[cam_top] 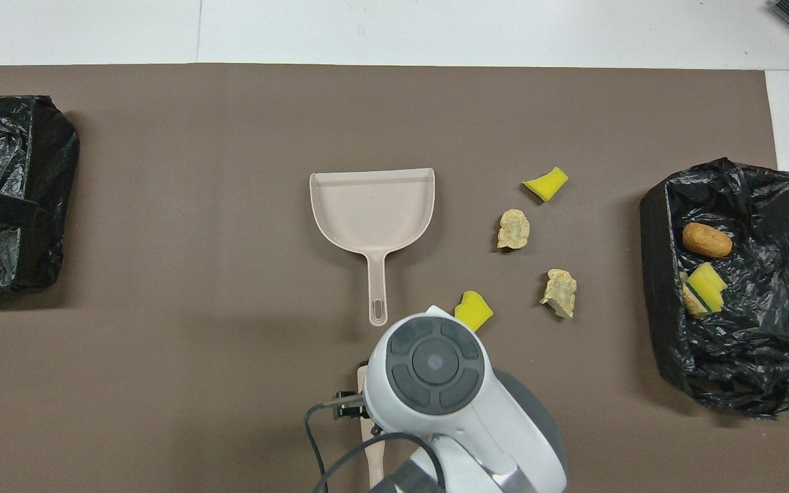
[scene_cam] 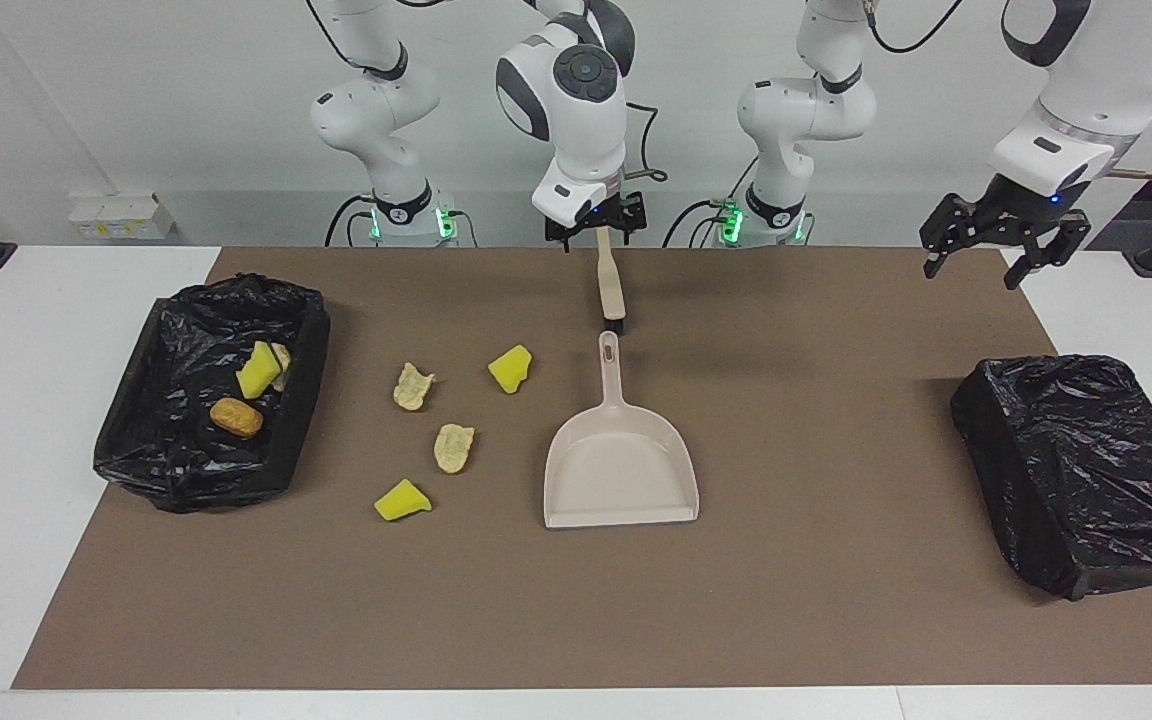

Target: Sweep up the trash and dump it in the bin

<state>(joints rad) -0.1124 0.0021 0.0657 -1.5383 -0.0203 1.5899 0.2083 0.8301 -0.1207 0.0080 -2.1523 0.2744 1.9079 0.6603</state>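
The right arm is seen bent high at the robots' edge of the table, its last link turned straight down, so that the right gripper (scene_cam: 596, 222) is held over the handle end of the beige brush (scene_cam: 610, 288). Its fingers are spread wide and nothing is gripped between them; whether the fingertips touch the brush handle cannot be told. From the overhead view the gripper is covered by the arm's round wrist cap, and only a little of the brush (cam_top: 361, 378) shows beside it.

Just below the fingers lies the brush on the brown mat (scene_cam: 836, 620), and farther from the robots than the brush, the beige dustpan (scene_cam: 622, 470) is laid flat with its handle pointed toward the fingers.

The left arm is held waiting, with the left gripper (scene_cam: 1004, 240) raised in the air over the mat's corner at its own end of the table. Its fingers are spread wide and empty. A covered black bin (scene_cam: 1086, 470) lies below it.

The loose trash is found toward the right arm's end from the right fingers: a yellow sponge chunk (scene_cam: 510, 368), two pale foam bits (scene_cam: 413, 386) (scene_cam: 454, 447), and a second yellow chunk (scene_cam: 401, 500). In the open black-lined bin (scene_cam: 151, 450) lie a yellow-green sponge (scene_cam: 258, 370) and an orange-brown piece (scene_cam: 236, 417).
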